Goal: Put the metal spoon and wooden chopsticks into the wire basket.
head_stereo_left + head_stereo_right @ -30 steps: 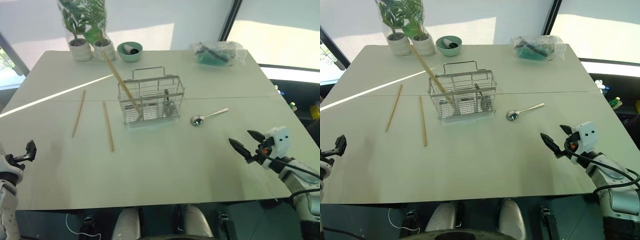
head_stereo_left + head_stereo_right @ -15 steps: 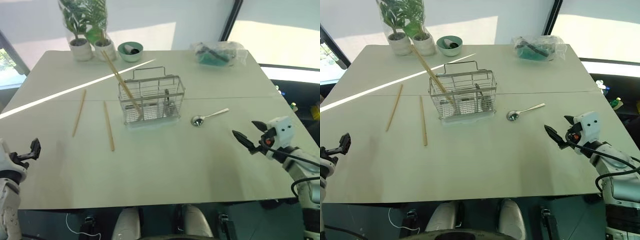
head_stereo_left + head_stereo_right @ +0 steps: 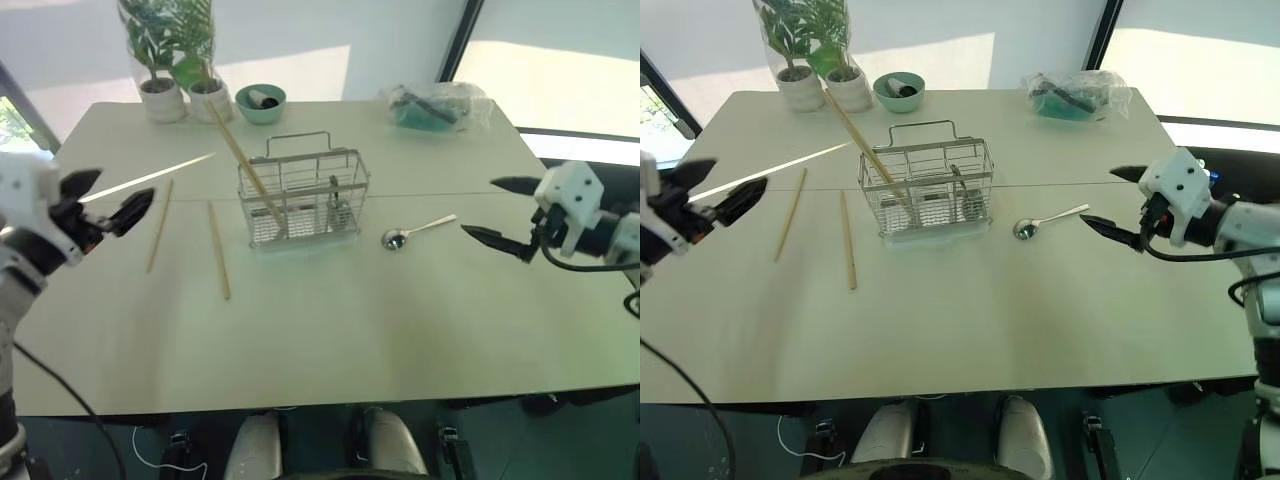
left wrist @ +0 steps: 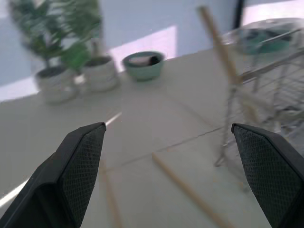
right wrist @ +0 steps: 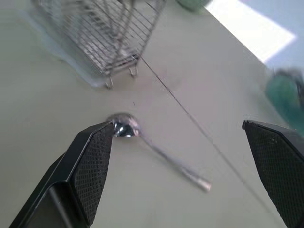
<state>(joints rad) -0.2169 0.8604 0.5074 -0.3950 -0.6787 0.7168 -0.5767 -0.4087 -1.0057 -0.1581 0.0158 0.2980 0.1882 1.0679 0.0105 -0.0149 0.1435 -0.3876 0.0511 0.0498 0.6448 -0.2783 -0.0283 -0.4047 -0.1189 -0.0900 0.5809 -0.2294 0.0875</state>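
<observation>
Both end effectors wide, empty: left (image 3: 112,200), right (image 3: 497,214). Potted plants (image 3: 178,55), teal bowl (image 3: 260,102), plastic bag (image 3: 437,105) behind wire basket (image 3: 301,203).

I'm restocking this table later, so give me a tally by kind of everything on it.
Chopsticks: 4
Spoons: 2
Wire basket: 1
Potted plants: 2
Teal bowl: 1
Plastic bag: 1
Total: 11

The teal bowl (image 3: 260,102) holds something (too small to identify).
</observation>
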